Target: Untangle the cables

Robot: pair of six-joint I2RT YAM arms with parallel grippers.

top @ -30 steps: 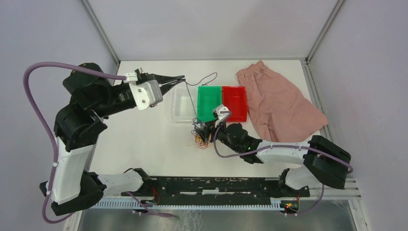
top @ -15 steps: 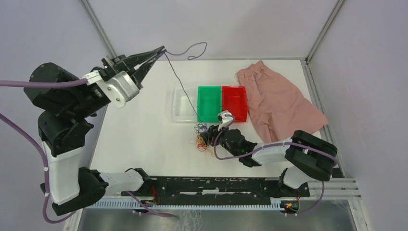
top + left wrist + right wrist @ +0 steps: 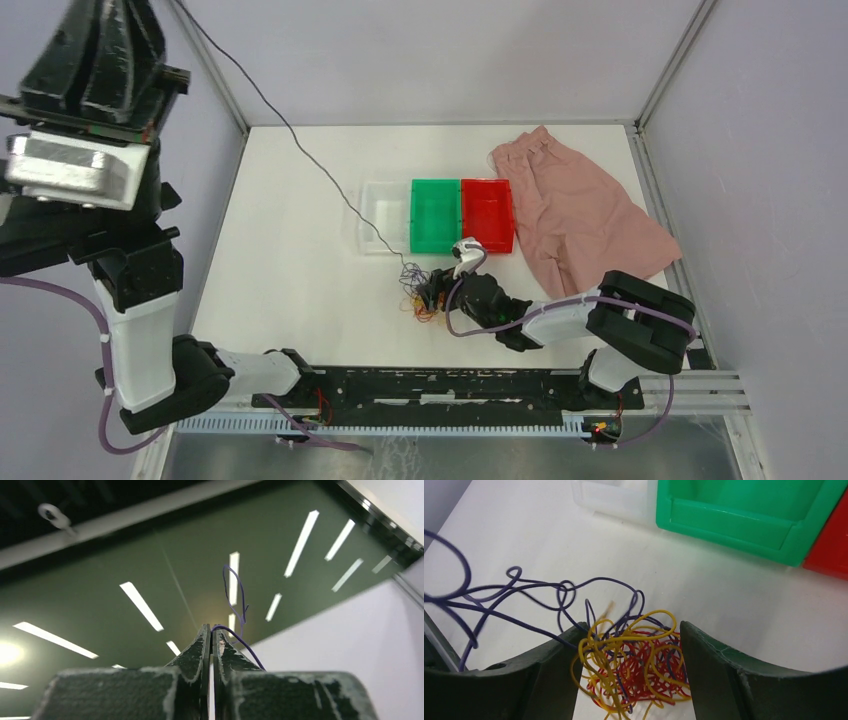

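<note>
Cables (image 3: 634,672) knotted between the spread jaws of my right gripper (image 3: 629,630), one purple strand (image 3: 300,150) drawn high
From above, my right wrist covers much of the red, yellow and purple knot, and my left gripper (image 3: 210,635) runs off the top edge, so its tips are unseen there. The knot lies on the table (image 3: 300,260) just in front of the green bin (image 3: 435,215), unclamped. My left jaws are clenched on the purple strand, far higher than half a second ago, and the strand now runs nearly straight

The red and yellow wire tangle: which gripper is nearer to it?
Right. The right gripper stands open around the tangle, a jaw on each side. The left gripper is raised high at the left, shut on a purple wire.
</note>
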